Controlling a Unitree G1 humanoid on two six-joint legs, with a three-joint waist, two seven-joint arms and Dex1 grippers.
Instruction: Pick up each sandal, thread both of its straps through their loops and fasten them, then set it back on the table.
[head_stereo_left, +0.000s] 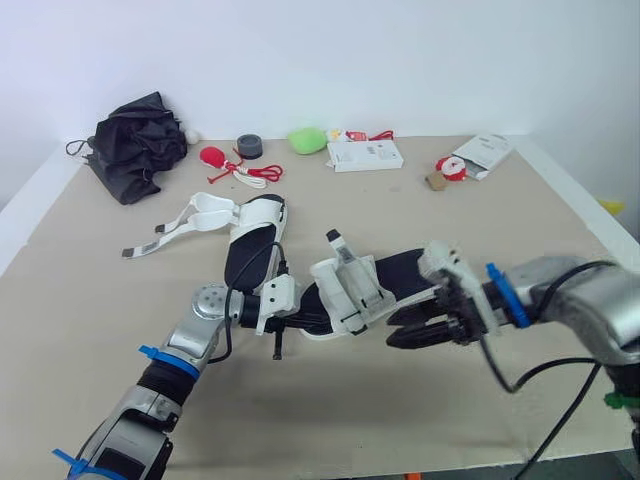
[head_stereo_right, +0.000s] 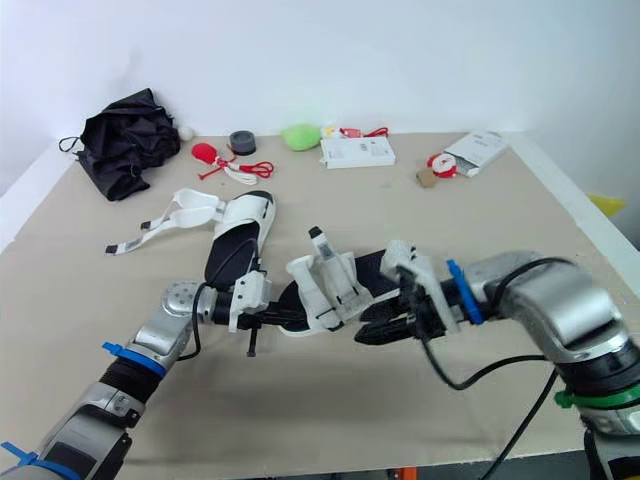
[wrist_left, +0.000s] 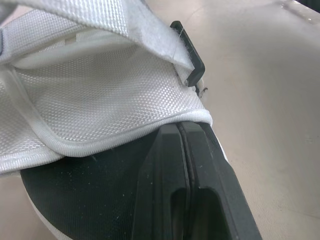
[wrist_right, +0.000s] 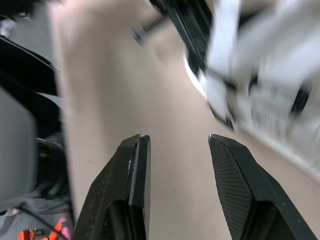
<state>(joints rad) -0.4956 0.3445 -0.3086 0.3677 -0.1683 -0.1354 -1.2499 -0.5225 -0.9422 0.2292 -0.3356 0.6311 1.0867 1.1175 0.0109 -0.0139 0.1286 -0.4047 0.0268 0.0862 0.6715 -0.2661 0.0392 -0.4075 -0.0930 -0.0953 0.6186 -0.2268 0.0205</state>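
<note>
**One sandal between the grippers, one behind**

Head view: on the beige table (head_stereo_left: 420, 210), a sandal (head_stereo_left: 350, 292) with a black sole and white woven straps sits at frame centre, between the left gripper (head_stereo_left: 298, 308) and the right gripper (head_stereo_left: 402, 328). A second sandal (head_stereo_left: 250, 235) lies to its upper left.

Left wrist view: the smooth black jaws are together, their tips at the mesh hem.

Right wrist view: the textured jaws are apart, holding nothing.

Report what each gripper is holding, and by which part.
The right gripper is open and holds nothing. The left gripper is shut against the near sandal, where its white mesh upper meets the black footbed; an actual pinch cannot be told.
</note>
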